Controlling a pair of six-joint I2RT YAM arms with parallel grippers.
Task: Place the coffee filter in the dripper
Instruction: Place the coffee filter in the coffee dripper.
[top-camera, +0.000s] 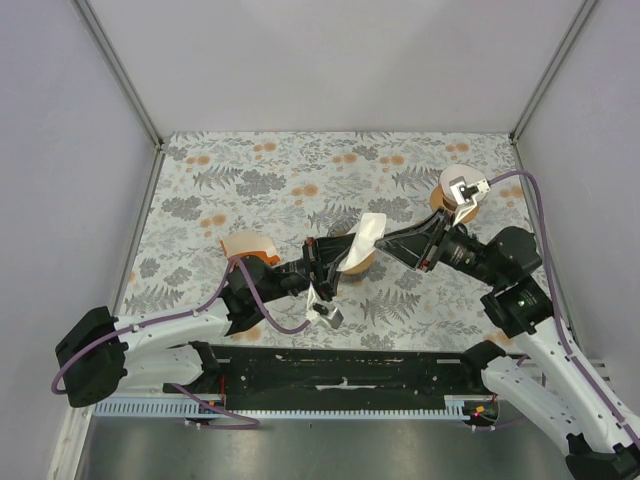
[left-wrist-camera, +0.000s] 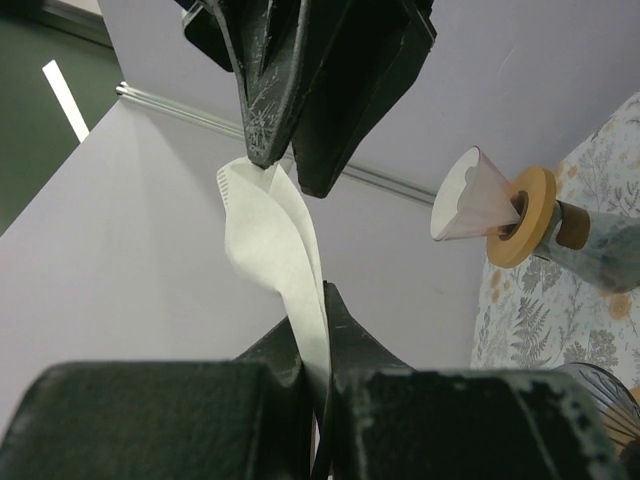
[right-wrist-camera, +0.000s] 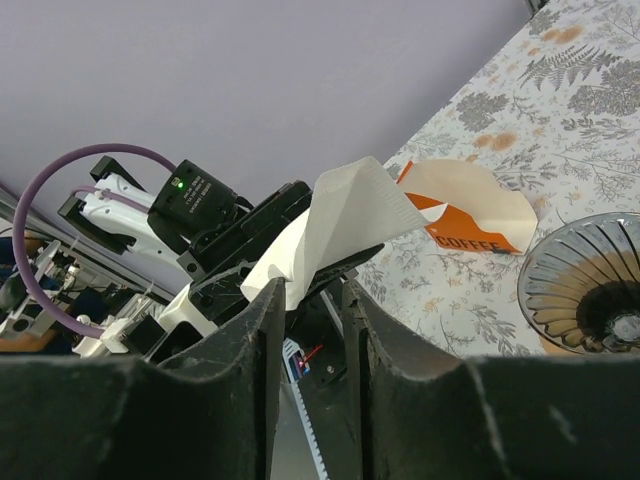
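Observation:
The white paper coffee filter (top-camera: 369, 232) hangs in the air at the middle of the table, between both grippers. My left gripper (top-camera: 340, 258) is shut on its lower end; in the left wrist view the paper (left-wrist-camera: 270, 235) is pinched between the jaws (left-wrist-camera: 318, 300). My right gripper (top-camera: 385, 243) is slightly open, its tips at the filter's upper edge (right-wrist-camera: 345, 215), which touches one fingertip (right-wrist-camera: 278, 292). The dripper's orange ring (top-camera: 352, 266) sits on the table just below the filter, mostly hidden by it and the fingers.
An orange-and-white coffee packet (top-camera: 248, 245) lies to the left of the middle. A glass jug topped with an orange ring and a pale cone (left-wrist-camera: 500, 210) stands at the back right. A dark grey ribbed cone (right-wrist-camera: 585, 285) shows at the right wrist view's lower right.

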